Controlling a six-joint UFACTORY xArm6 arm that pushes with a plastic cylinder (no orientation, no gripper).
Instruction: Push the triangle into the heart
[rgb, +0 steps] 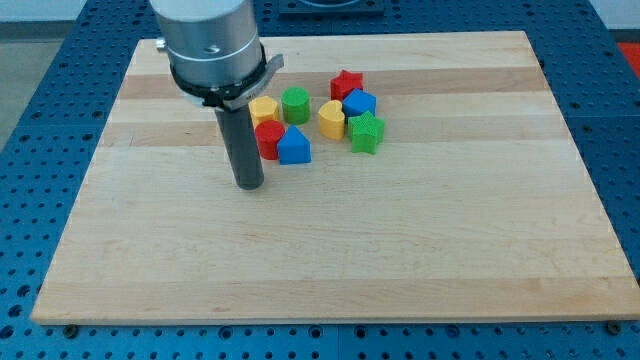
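Observation:
The blue triangle block (294, 146) lies on the wooden board next to a red block (268, 137) on its left. The yellow heart block (332, 119) sits to the triangle's upper right, a small gap apart. My tip (250, 184) rests on the board to the lower left of the red block and the triangle, a short way from both.
A yellow block (263, 108) and a green round block (295, 103) lie above the triangle. A red star (346, 83), a blue block (359, 103) and a green star (366, 132) cluster right of the heart. The board's top edge (400, 36) is near.

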